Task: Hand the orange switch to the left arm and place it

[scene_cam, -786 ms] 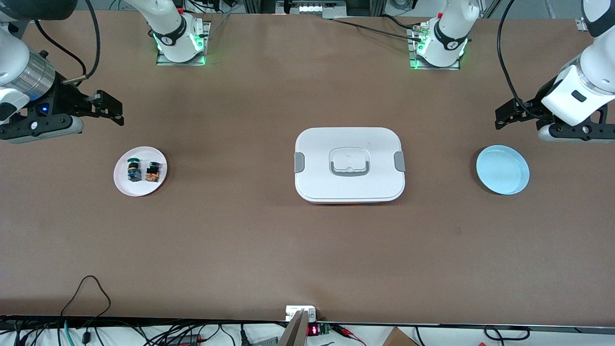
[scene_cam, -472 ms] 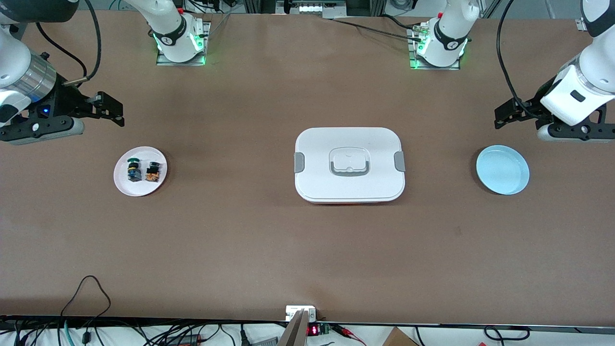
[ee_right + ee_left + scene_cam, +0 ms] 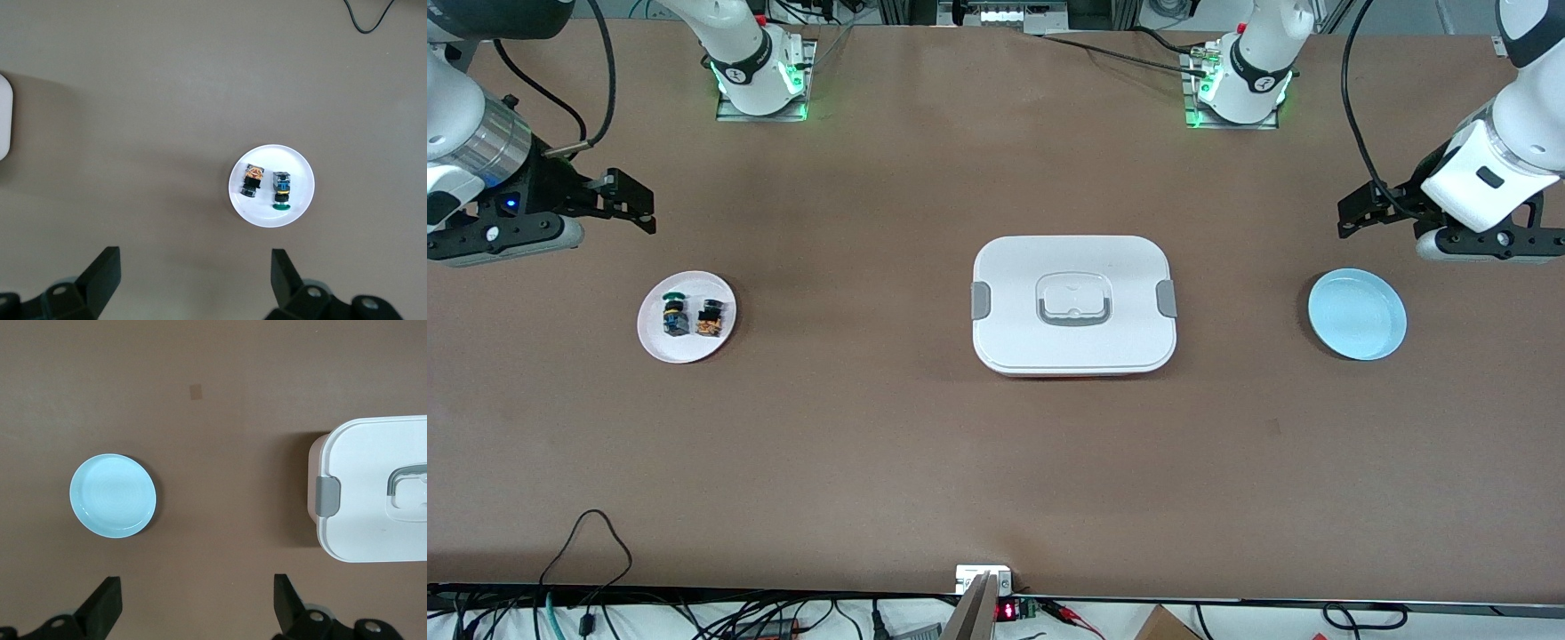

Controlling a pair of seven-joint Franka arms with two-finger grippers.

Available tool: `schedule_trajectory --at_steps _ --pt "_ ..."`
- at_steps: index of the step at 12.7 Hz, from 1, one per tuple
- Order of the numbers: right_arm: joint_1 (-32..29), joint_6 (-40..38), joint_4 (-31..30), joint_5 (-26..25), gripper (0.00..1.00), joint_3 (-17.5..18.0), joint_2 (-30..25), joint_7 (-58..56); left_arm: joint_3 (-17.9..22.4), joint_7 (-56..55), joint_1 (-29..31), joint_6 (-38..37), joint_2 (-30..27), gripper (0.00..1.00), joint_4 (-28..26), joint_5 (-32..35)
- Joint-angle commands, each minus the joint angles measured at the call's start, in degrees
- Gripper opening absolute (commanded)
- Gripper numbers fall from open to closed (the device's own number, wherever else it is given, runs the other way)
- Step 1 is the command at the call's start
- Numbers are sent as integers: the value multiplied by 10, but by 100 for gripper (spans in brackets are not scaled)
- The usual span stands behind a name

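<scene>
- Right end effector [image 3: 633, 203]: fingers spread apart, nothing between them. It hangs in the air over bare tabletop [image 3: 871, 444] near the edge at the right arm's end, above and apart from the white plate [image 3: 687, 342].
- Left end effector [image 3: 1356, 213]: fingers spread apart, nothing between them. It hangs over bare tabletop near the edge at the left arm's end, apart from the blue plate [image 3: 1357, 314].
- Orange switch [image 3: 709, 317]: lying on the white plate, just beside the green-capped switch [image 3: 673, 315], which lies toward the right arm's end of the plate.
- Box [image 3: 1073, 305]: at the middle of the tabletop, lid on, between the two plates and well apart from each.
- Blue plate: holds nothing.
</scene>
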Motion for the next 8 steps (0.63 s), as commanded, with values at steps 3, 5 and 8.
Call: schedule_trajectory --at_steps 3,5,8 --pt "40 -43 12 -63 100 3 6 -94 -6 -12 -5 -19 7 100 19 12" --pt "39 -36 10 -62 100 3 12 -127 -8 -12 -3 -19 8 100 23 11" --pt "33 -25 11 -59 100 -2 24 -196 -3 -11 5 -20 8 100 23 11"
